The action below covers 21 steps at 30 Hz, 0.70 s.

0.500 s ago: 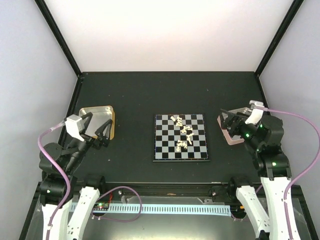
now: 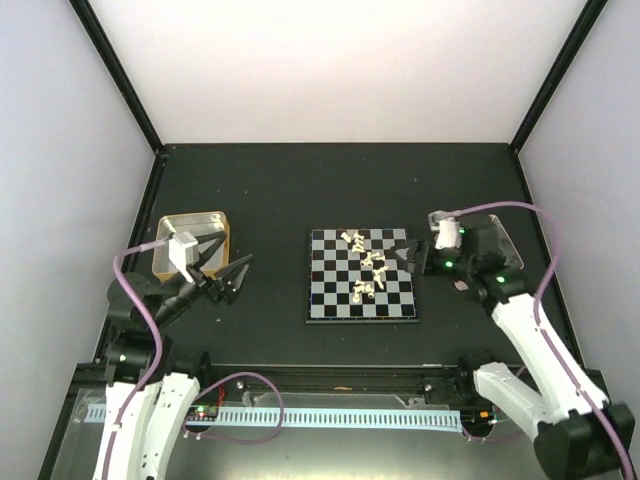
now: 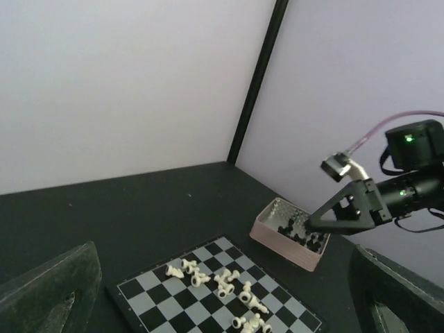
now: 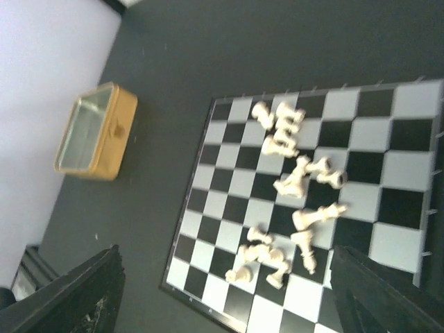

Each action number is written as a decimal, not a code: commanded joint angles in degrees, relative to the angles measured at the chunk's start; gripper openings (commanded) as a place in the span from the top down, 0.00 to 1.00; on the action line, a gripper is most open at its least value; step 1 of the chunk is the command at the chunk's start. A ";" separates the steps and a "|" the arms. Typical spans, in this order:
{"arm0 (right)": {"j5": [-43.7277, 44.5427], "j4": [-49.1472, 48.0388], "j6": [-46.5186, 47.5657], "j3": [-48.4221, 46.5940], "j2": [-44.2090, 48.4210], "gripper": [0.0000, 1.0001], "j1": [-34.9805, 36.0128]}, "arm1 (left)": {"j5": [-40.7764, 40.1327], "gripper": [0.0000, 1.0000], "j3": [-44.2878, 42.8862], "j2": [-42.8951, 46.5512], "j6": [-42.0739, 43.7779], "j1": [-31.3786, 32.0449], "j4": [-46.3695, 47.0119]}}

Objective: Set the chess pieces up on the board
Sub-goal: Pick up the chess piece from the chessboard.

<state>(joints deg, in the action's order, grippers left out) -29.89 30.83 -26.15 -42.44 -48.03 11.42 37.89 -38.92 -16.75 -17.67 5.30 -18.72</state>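
Observation:
The board (image 2: 330, 292) lies mid-table. Several cream-white chess pieces (image 2: 366, 262) lie toppled in a heap down its middle; none stands in a row. My right gripper (image 2: 410, 258) is open and empty, hovering over the board's right edge; in its wrist view (image 4: 227, 253) the pieces (image 4: 298, 180) lie on the board (image 4: 229, 187) between its fingers. My left gripper (image 2: 238, 277) is open and empty, left of the board, apart from it. Its wrist view (image 3: 223, 250) shows the board (image 3: 159, 298), the pieces (image 3: 222, 281) and the right gripper (image 3: 326, 222).
A gold metal tray (image 2: 175, 222) sits at the left, behind my left gripper, also in the right wrist view (image 4: 97, 132). A pinkish tray (image 2: 505, 245) at the right, partly under my right arm, holds tiny black pieces (image 3: 298, 232). Pale walls frame the table.
My right gripper has swung left from over the pinkish tray to the board's right edge. My left gripper has moved right, off the gold tray toward the board.

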 commanded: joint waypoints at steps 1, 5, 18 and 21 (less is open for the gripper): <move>7.44 -2.79 -1.07 -0.18 -8.21 0.21 10.28 | 6.25 0.01 3.03 -4.72 -1.40 -0.55 10.26; 16.36 -1.09 -2.44 -2.70 -18.36 0.37 19.31 | 4.35 0.01 3.80 -7.86 0.06 -0.48 12.91; 26.36 6.58 -3.79 -11.60 -37.26 0.60 34.26 | -0.84 0.01 3.85 -8.05 3.00 -0.48 12.38; 27.84 7.60 -4.48 -12.99 -39.63 0.61 35.65 | -1.29 0.01 3.98 -7.58 3.12 -0.49 12.31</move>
<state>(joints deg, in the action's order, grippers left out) -5.98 35.68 -29.30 -52.95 -85.34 45.32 37.69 -34.48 -25.45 -15.99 5.19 -8.62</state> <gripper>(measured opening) 0.402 0.989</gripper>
